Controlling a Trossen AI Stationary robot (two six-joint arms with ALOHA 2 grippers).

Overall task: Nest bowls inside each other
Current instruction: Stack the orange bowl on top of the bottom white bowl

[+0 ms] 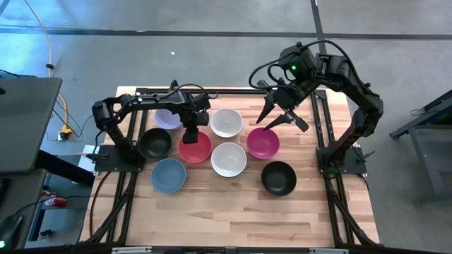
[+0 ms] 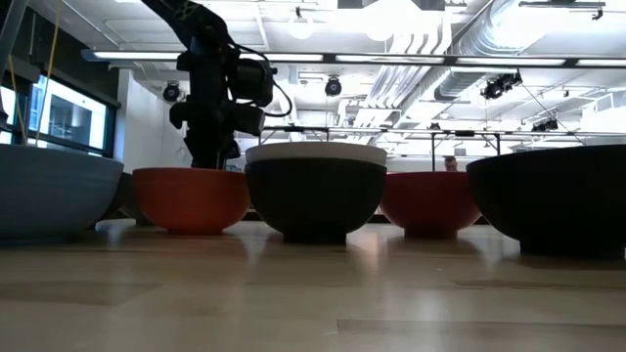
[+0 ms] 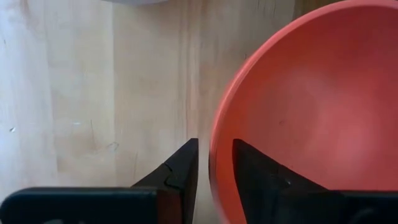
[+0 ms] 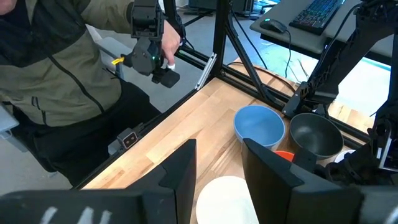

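Eight bowls stand apart on the wooden table, each on its base: lavender (image 1: 168, 118), white (image 1: 226, 122), black (image 1: 155, 143), red (image 1: 195, 147), white (image 1: 229, 159), magenta (image 1: 263, 143), blue (image 1: 168, 175) and black (image 1: 278, 177). My left gripper (image 3: 214, 168) points down at the red bowl's far rim (image 3: 214, 143). It is open, with one finger inside the bowl and one outside, and a thin gap shows on each side of the rim. My right gripper (image 1: 279, 116) hangs open and empty, high above the magenta bowl.
A person in an olive jacket (image 4: 68, 74) sits at the table's near edge beyond the blue bowl (image 4: 259, 127). Black frame rails (image 1: 325, 134) run along the table's left, right and far sides. Bare wood (image 1: 233, 212) lies toward the near edge.
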